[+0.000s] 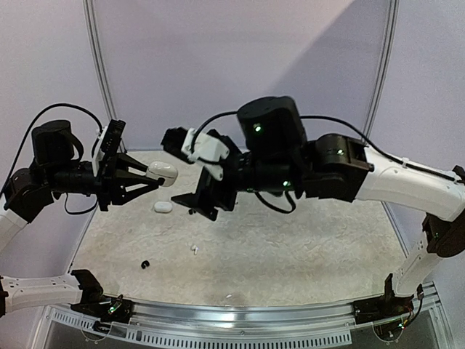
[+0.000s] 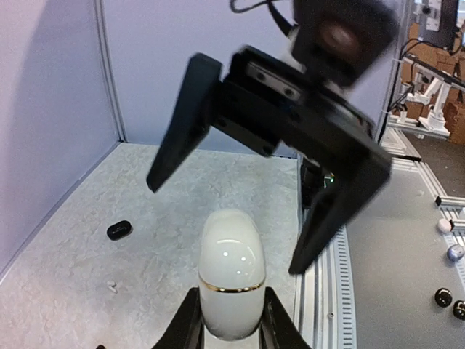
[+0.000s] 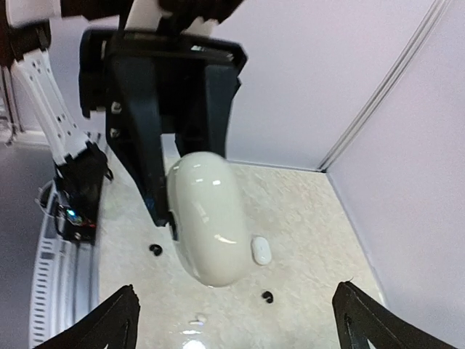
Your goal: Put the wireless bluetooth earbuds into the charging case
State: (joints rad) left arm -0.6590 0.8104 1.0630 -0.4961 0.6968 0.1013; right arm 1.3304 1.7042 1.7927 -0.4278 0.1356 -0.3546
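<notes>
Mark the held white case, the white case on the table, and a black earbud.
held white case [image 2: 231, 254]: left wrist view, shell above the seam
white case on the table [image 1: 163, 206]: top view, its centre
black earbud [image 1: 145, 264]: top view, its body

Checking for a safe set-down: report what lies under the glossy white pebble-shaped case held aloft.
Under the white case, shut in the left claw, the speckled table shows a small white oval object and a tiny black earbud nearby. The patch the case itself covers is hidden.
</notes>
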